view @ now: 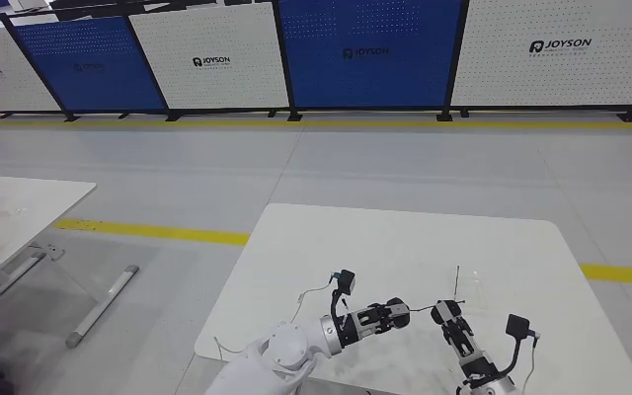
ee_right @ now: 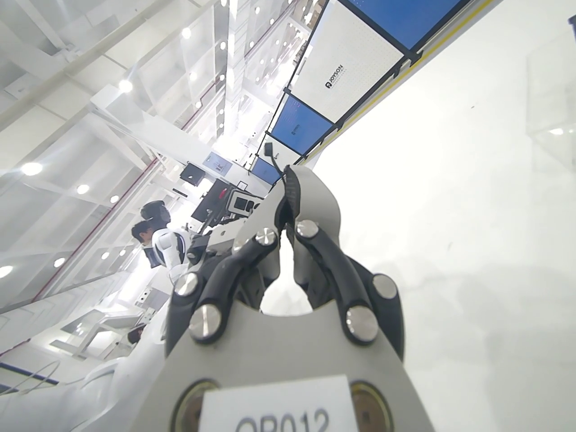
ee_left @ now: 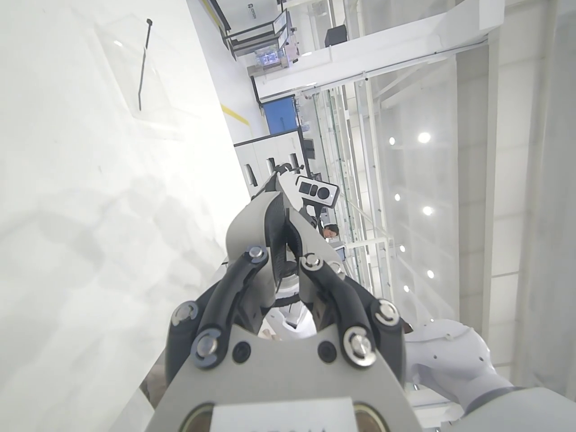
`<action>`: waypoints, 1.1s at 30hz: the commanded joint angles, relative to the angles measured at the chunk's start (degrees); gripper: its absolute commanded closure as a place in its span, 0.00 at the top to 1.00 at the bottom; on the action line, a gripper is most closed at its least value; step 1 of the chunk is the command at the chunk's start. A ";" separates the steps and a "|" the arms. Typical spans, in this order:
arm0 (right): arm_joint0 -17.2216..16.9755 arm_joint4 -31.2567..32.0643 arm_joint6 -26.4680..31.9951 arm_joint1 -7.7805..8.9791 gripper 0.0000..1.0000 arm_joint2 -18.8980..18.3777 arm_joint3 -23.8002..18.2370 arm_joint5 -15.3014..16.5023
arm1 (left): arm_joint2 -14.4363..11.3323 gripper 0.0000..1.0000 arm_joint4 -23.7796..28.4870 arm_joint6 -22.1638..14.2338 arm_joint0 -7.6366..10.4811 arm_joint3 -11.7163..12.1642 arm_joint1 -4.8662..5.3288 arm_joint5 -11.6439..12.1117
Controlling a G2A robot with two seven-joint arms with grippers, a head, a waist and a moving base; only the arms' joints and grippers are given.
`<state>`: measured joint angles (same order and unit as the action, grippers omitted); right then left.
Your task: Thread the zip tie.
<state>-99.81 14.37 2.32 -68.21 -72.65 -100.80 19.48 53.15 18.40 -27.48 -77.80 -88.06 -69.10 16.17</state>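
Thin black plastic zip tie sat pinched in the closed jaws of the right gripper, head poking past the tips. The left gripper, jaws pressed together, appeared to hold its tail. No loop was formed, so the threading itself remained. A second black zip tie lay on a clear plastic sheet on the white counter.

the left gripper sits in the near middle of the frame, its two grey fingers pressed together at the tips. just past the tips, at the frame's centre, is a white camera module with dark lenses. the white table runs along one whole side of the frame. far along it, toward a corner, a clear sheet lies flat with a thin black zip tie stretched straight across it, its head at the far end
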 commanded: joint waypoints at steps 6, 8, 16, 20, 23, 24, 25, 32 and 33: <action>-0.08 -0.01 0.11 0.02 0.00 -0.04 -0.07 0.00 | -0.03 0.00 0.31 -0.20 0.06 0.12 0.05 0.28; -0.07 -0.06 0.22 0.03 0.00 -0.05 -0.07 0.00 | -0.06 0.00 0.30 -0.19 0.06 0.10 0.07 0.28; -0.06 0.01 0.35 0.03 0.01 -0.08 -0.01 0.00 | -0.20 0.00 0.19 0.02 0.10 -0.04 0.12 0.13; -0.06 0.04 0.27 0.01 0.00 -0.05 -0.01 0.00 | -0.27 0.00 0.28 0.20 0.13 -0.12 0.12 0.15; -0.06 0.05 0.31 -0.01 0.04 -0.04 0.00 0.00 | -0.34 0.00 0.22 0.29 0.18 -0.14 0.13 0.16; -0.06 0.05 0.33 -0.01 0.04 -0.04 0.01 0.00 | -0.36 0.00 0.21 0.33 0.19 -0.15 0.13 0.14; -0.05 0.04 0.36 -0.01 0.05 -0.04 0.01 0.00 | -0.37 0.00 0.21 0.36 0.20 -0.17 0.14 0.13; -0.04 -0.09 0.56 -0.03 0.15 -0.05 -0.04 0.00 | -0.42 0.00 0.18 0.51 0.24 -0.23 0.18 0.01; -0.04 -0.10 0.56 -0.04 0.15 -0.06 -0.05 0.00 | -0.42 0.00 0.19 0.54 0.23 -0.23 0.18 0.01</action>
<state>-99.84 14.27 2.87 -68.25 -72.70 -100.84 19.48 52.73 18.56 -26.95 -77.57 -88.29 -68.92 16.17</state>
